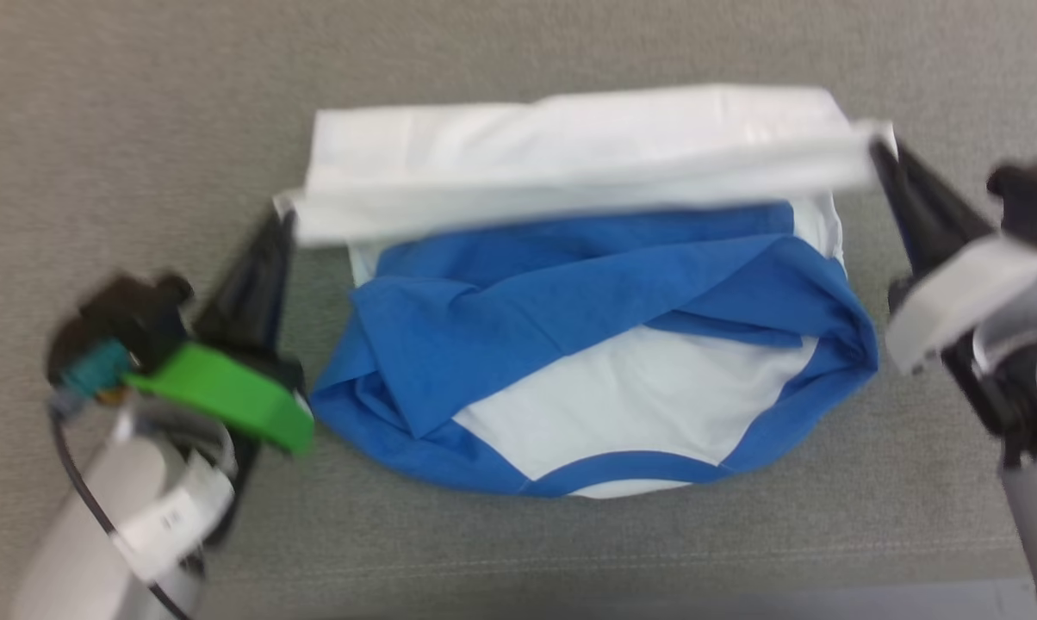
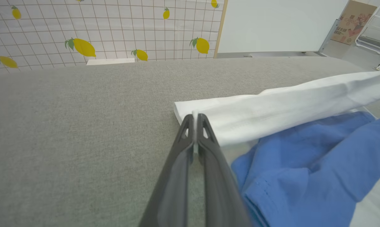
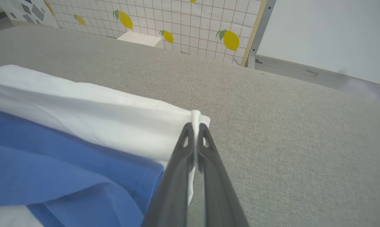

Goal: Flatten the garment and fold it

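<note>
Roughly midway, I judge: the garment (image 1: 622, 396) lies mid-frame in the head view, its blue sleeves crossed over the white body and the collar band toward the bottom edge. The left gripper (image 1: 284, 226) and right gripper (image 1: 882, 157) are each clenched on a corner of the white hem, which is stretched taut across the upper half. Laying that edge down is not yet done. Underneath is a grey woven surface (image 2: 67, 126), and behind it a lemon-printed grid wall (image 2: 114, 28) and a white board (image 2: 272, 25).
</note>
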`<state>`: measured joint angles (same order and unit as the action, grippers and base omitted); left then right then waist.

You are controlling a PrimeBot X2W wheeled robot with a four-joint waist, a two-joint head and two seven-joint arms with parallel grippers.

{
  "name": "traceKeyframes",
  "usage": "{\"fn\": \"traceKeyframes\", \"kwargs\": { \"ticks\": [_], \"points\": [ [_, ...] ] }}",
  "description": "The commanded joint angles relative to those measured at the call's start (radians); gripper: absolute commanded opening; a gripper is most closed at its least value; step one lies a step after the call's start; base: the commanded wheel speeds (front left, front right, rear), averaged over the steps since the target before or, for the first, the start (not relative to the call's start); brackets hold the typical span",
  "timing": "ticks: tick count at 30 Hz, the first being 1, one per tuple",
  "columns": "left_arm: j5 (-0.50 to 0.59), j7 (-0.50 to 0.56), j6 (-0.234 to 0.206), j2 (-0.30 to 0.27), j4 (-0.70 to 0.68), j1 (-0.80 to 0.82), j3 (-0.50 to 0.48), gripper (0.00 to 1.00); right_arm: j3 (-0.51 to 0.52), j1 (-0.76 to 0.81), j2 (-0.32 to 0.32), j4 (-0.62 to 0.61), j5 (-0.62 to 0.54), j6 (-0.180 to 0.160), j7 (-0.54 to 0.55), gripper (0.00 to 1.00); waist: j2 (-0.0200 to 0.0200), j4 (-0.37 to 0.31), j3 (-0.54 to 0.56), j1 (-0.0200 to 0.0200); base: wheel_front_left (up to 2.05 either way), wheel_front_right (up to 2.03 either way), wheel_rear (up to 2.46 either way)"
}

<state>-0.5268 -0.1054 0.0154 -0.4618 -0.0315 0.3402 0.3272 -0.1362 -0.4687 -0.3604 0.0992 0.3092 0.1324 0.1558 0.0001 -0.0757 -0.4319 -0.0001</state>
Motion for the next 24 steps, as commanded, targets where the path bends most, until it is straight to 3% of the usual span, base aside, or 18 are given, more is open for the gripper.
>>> {"fn": "traceKeyframes", "kwargs": {
  "ticks": [1, 13, 24],
  "points": [
    [-0.009, 0.004, -0.007, 0.005, -0.006, -0.041, 0.009, 0.0, 0.01, 0.046, -0.001, -0.019, 0.005, -0.002, 0.016, 0.0, -0.0001, 0.049, 0.086, 0.0001, 0.0, 0.0, 0.0],
    [-0.059, 0.016, 0.018, 0.035, 0.051, -0.246, 0.098, 0.0, 0.109, 0.352, 0.03, -0.133, 0.028, -0.002, 0.116, 0.0, -0.0001, 0.082, 0.174, 0.0001, 0.0, 0.0, 0.0],
    [-0.052, 0.018, 0.037, 0.058, 0.188, -0.276, 0.161, 0.0, 0.138, 0.483, 0.088, -0.1, -0.001, -0.002, 0.186, 0.0, -0.0001, 0.092, 0.196, 0.0001, 0.0, 0.0, 0.0]
  ]
}}
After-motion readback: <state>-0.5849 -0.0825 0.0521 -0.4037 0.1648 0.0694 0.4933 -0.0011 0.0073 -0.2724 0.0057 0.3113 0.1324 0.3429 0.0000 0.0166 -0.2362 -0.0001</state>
